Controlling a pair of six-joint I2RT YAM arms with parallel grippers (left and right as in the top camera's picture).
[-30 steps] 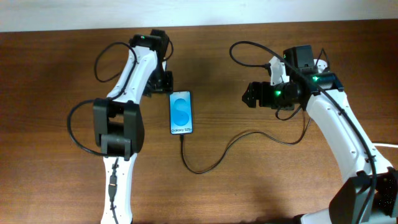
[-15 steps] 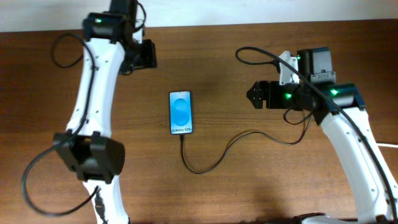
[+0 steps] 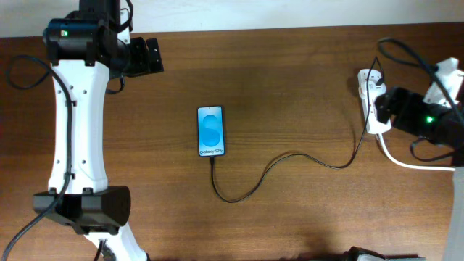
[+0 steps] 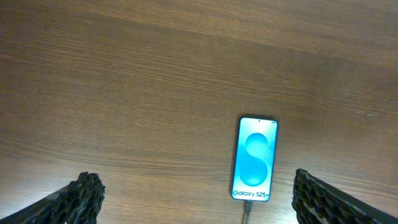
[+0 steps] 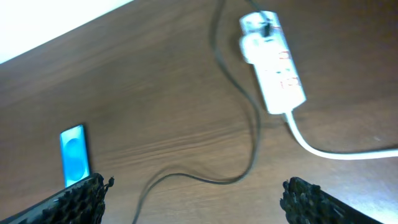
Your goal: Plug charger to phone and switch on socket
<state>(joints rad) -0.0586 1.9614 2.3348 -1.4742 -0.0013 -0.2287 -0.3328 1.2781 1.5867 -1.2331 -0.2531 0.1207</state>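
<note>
Socket [image 3: 367, 101] partly under right arm [image 3: 417, 116]; switches [image 5: 286, 68] blurred in wrist view. Left tool [image 4: 199, 190], right tool [image 5: 196, 186]: both spread wide, holding nothing

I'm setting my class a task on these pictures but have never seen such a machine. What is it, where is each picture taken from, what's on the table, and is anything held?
It is a robot with two arms at a wooden table. One picture looks straight down from above; the other two come from a camera on each wrist, so the dark shapes in their lower corners are that hand's own fingers. On the table lie a phone with a blue screen and a thin black charger cable running from its lower edge to a white socket strip. The left hand and right hand are both open, holding nothing.
</note>
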